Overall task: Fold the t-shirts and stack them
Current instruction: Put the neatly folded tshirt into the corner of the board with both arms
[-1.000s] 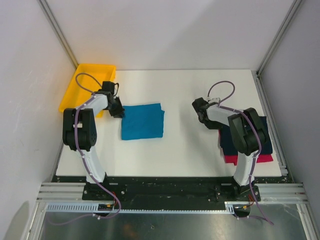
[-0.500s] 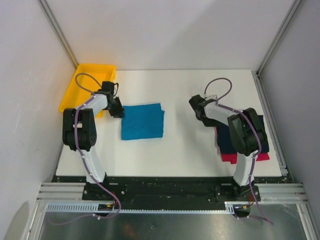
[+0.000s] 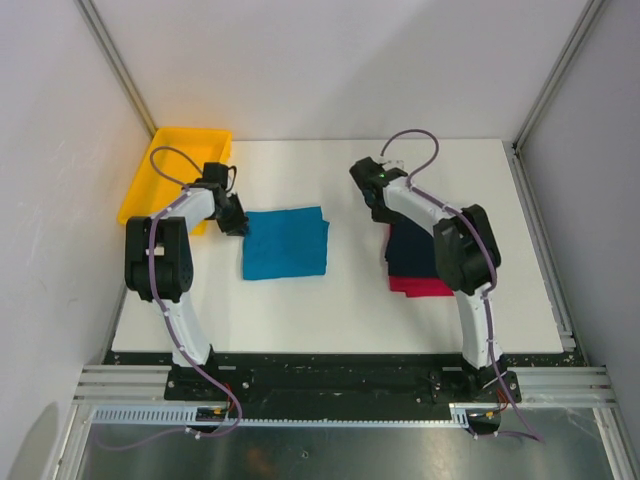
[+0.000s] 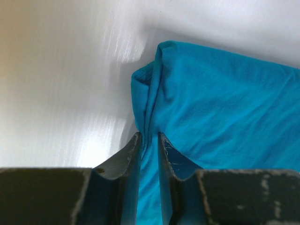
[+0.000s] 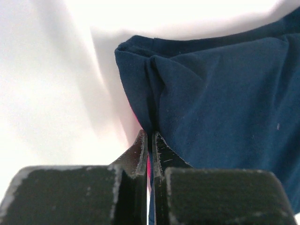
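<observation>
A folded teal-blue t-shirt [image 3: 286, 243] lies left of the table's middle. My left gripper [image 3: 236, 220] is slightly open at its left edge, and the cloth [image 4: 225, 103] bunches between the fingers in the left wrist view. A folded dark navy t-shirt [image 3: 411, 250] lies on a red-pink t-shirt [image 3: 421, 286] right of middle. My right gripper [image 3: 381, 206] is shut on the far left corner of that pile. The right wrist view shows navy cloth [image 5: 220, 89] pinched and a sliver of red-pink [image 5: 149, 164] between the fingers.
A yellow plastic tray [image 3: 176, 160] stands at the far left corner, just behind my left arm. Metal frame posts [image 3: 541, 230] run along the table's right side. White table top [image 3: 350, 310] shows between the two shirts.
My right gripper has moved left and away from me, dragging the navy and red-pink pile leftward from the right edge. The left gripper and the teal shirt have not moved.
</observation>
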Robot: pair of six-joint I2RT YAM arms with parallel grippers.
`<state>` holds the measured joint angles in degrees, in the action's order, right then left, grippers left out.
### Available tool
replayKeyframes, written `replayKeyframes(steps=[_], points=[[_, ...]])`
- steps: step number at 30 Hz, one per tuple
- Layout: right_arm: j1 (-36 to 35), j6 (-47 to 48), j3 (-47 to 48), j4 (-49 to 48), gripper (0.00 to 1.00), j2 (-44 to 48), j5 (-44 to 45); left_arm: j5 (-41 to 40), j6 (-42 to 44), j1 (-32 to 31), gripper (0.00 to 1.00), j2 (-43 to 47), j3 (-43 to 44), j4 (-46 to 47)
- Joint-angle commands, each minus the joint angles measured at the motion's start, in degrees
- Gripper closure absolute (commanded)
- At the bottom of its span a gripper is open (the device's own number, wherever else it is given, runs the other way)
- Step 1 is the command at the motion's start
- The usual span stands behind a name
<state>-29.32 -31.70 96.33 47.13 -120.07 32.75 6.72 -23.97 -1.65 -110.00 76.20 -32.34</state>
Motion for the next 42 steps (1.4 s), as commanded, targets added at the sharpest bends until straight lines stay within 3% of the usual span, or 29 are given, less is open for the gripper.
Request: replayKeyframes(steps=[1,10,13,16,20,24,29,42], points=[[-1.2,-2.9,11.2,2.8,1.0,-6.9,-3.9,1.3,0.0,0.8,0.75,0.5,0.9,0.1],[-1.7,-3.2,20.4,2.7,1.0,-12.7,-10.2,1.8,-0.2,0.9,0.74,0.0,1.4,0.2],[-1.8,-2.7,20.7,2.1,0.76,-11.2,-11.7,1.8,-0.3,0.9,0.73,-0.1,1.5,0.2],[-1.9,-1.7,20.6,0.4,0.52,-8.5,-14.6,1.6,-0.5,0.9,0.66,0.4,1.5,0.2],[-1.9,-1.0,20.4,-1.9,0.4,-5.0,-20.0,-0.5,-1.0,0.9,0.55,2.8,1.1,0.1],[-1.6,-1.5,19.3,-5.5,0.36,-4.4,-29.5,-6.7,-3.2,1.1,0.47,7.0,-1.1,0.1],[-2.0,-2.9,16.6,-10.4,0.34,-5.6,-37.0,-10.9,-7.1,1.3,0.44,15.5,-7.0,0.1],[-3.4,-6.7,13.4,-19.3,0.26,-11.9,-44.7,-0.7,-13.2,1.3,0.41,29.0,-23.0,0.3]])
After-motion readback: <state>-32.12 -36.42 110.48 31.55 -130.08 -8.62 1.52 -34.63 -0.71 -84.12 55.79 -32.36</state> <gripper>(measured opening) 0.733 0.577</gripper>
